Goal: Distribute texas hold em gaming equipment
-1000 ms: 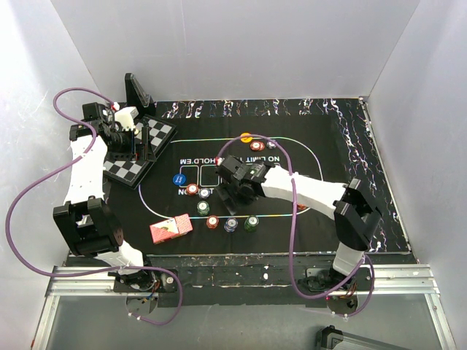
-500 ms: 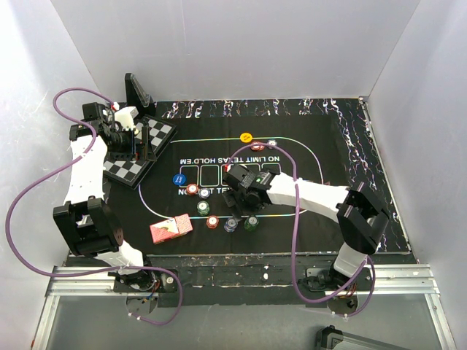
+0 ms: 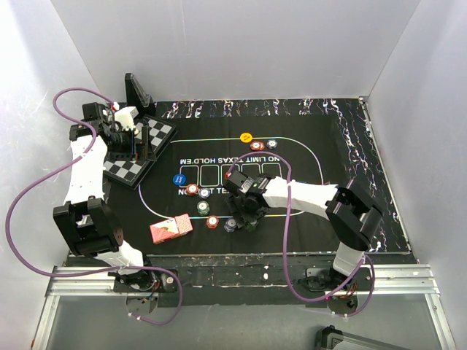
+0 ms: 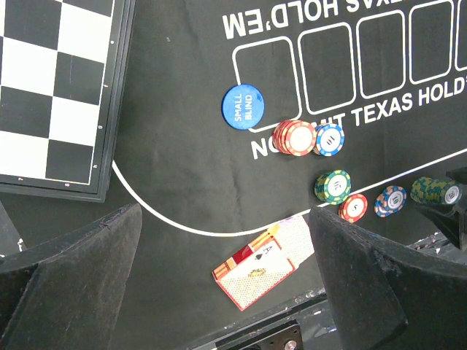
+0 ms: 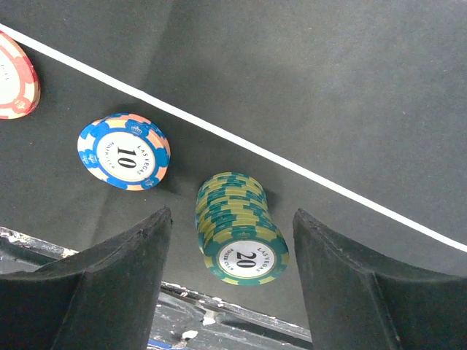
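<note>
Right gripper (image 3: 245,212) hovers over the green chip stack (image 5: 235,230) at the near edge of the black mat (image 5: 328,87), jaws spread either side, nothing held. Looks like the pick-up step: next it must drop lower and squeeze squarely.

My left arm (image 3: 84,175) and right arm (image 3: 306,195) are smooth white links between boxy black joints, each trailing a looping purple cable (image 3: 29,191). The left tool (image 4: 226,248) and right tool (image 5: 232,240) end in broad, matte black fingers (image 5: 102,292) with a faintly grainy skin. My bases (image 3: 144,283) are white too.
</note>
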